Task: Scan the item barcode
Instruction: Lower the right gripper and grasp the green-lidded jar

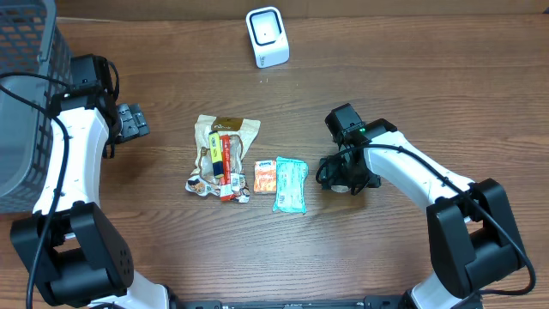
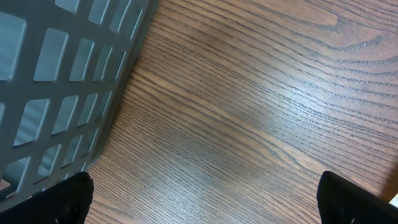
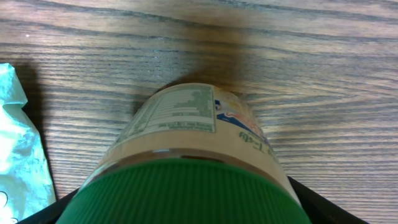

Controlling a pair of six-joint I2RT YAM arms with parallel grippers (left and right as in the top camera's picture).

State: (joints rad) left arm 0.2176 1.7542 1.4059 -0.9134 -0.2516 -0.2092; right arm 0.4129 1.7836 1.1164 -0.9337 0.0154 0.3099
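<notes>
Jar [image 3: 186, 137] with a green ribbed lid [image 3: 180, 193] stands on the desk [image 1: 412, 77], seen from above in the right wrist view. Its tan label carries a boxed panel of fine print too small to read, and whether a barcode is among the print cannot be made out. The lid is cut off by the lower frame edge.

Right hand [image 1: 343, 174] sits directly over the jar and hides nearly all of it from the overhead camera. Its dark fingers [image 3: 317, 202] flank the lid on both sides. Whether they press on it or stand just clear cannot be told.

Just left of the jar lies a teal packet [image 1: 290, 184], then a small orange packet [image 1: 265, 176], then a heap of snack bags [image 1: 221, 154] with illegible print.

Beyond the jar, far back and to its left, stands a white scanner [image 1: 267, 36].

Well left of the jar, the left hand [image 1: 129, 120] is spread wide and holds nothing, beside a grey mesh basket [image 1: 26, 103] cropped by the frame.
</notes>
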